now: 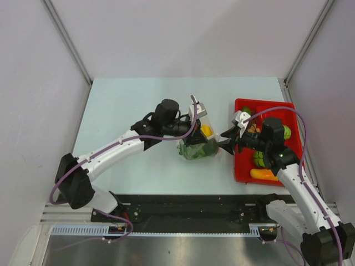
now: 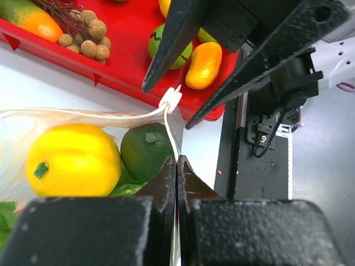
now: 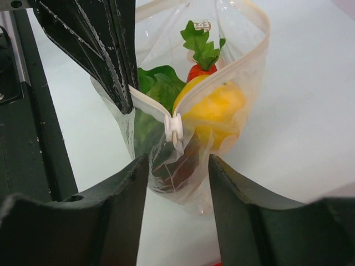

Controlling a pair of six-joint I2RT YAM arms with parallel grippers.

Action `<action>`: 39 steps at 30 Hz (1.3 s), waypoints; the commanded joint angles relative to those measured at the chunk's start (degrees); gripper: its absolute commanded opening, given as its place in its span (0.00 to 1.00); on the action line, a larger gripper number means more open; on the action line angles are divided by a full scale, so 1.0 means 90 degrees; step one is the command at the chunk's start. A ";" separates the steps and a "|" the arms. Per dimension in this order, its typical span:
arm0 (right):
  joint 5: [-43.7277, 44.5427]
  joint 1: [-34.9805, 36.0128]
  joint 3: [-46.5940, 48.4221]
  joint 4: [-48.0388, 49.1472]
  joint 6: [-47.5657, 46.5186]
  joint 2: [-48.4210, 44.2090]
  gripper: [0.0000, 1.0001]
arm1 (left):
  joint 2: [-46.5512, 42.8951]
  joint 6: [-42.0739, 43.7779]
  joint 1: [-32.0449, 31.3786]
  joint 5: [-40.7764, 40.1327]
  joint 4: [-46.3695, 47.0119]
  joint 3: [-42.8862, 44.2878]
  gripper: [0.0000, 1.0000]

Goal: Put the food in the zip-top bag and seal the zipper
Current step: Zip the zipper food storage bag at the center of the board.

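Pale surface (image 1: 138, 100): left gripper (image 2: 176, 166) clamps the zip-top bag (image 3: 238, 66) rim; right gripper (image 3: 177, 158), spread apart, faces the zipper slider (image 3: 173, 131) just ahead.

Pale walls (image 1: 188, 33), light-blue table (image 1: 127, 100)

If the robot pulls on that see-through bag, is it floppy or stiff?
Probably floppy: the bag wrinkles and its open rim curves where the left gripper pinches it. It likely feels bottom-heavy, since the yellow fruit and lettuce sit inside. Let go, it might slump.

Overhead plus facing wrist close-ups (shared bag (image 3: 238, 66))
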 commanded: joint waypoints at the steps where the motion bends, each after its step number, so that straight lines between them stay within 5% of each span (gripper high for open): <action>1: -0.0331 -0.0009 0.0019 0.0740 0.0219 0.0157 0.44 | -0.0016 -0.0186 0.0096 0.0255 0.0395 0.0254 0.00; 12: -0.0575 0.0059 0.0019 0.0896 0.0102 0.0294 0.23 | 0.0111 -0.0234 0.0155 0.0411 0.0415 0.0332 0.00; 17: -0.0565 0.0079 0.0019 0.0867 -0.0005 0.0323 0.00 | 0.0180 -0.0225 0.0165 0.0440 0.0396 0.0391 0.00; 20: -0.0497 0.0059 0.0019 0.0887 -0.0015 0.0313 0.00 | 0.0160 -0.0079 0.0242 0.0411 0.0211 0.0557 0.05; 21: -0.0497 0.0049 0.0019 0.0877 -0.0044 0.0284 0.00 | 0.0121 0.0096 0.0291 0.0469 0.0162 0.0605 0.11; 22: -0.0478 0.0040 0.0009 0.0858 -0.0083 0.0274 0.00 | 0.0082 0.0223 0.0350 0.0489 0.0064 0.0674 0.29; 25: -0.0478 0.0049 0.0019 0.0789 -0.0191 0.0157 0.00 | -0.0094 0.1822 0.0380 0.0430 -0.0267 0.0908 0.47; 33: -0.0458 0.0030 0.0019 0.0613 -0.0269 0.0060 0.00 | 0.0784 0.4606 0.0087 0.1036 -0.2110 0.2264 0.54; 39: -0.0380 0.0030 0.0019 0.0672 -0.0259 0.0030 0.00 | 0.1205 0.4707 -0.0177 0.1134 -0.2280 0.2725 0.55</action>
